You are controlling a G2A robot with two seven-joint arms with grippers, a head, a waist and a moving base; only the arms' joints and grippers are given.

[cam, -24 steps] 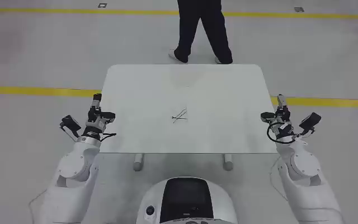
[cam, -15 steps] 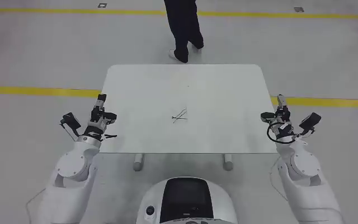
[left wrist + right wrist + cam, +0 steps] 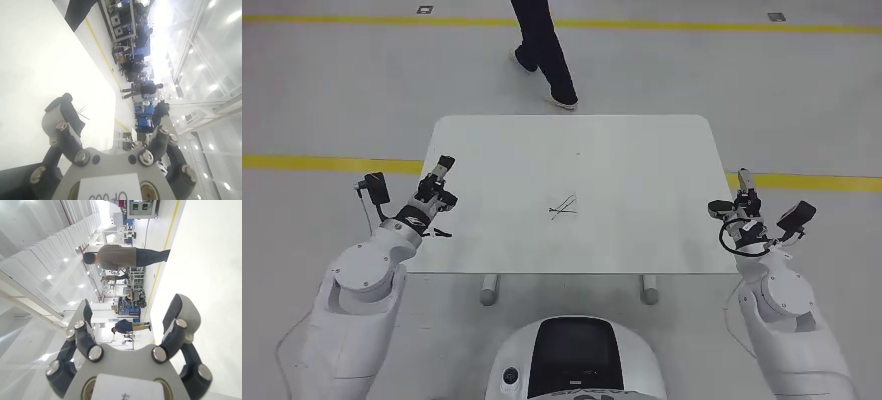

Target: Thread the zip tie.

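Left claw (image 3: 443, 166): released, jaws standing wide apart with nothing between them. It hangs just over the left edge of the surface (image 3: 642, 160), tips aimed inward across it. Right claw (image 3: 131, 307): likewise released and empty, jaws wide, sitting just outside the opposite edge. Zip tie (image 3: 563, 207): lies flat on the surface between the two claws, well apart from both, somewhat nearer the left claw and ahead of its tips. In the left wrist view it shows as thin dark strands just past one jaw. Cannot tell whether it is one tie or two crossed. Judgement: the step in hand is the approach to the first pick; threading not yet begun. The next move calls for the left claw to reach the tie, descend until its tips meet the surface, and pinch a very thin strap without sliding it. The right claw is then needed for the other end.
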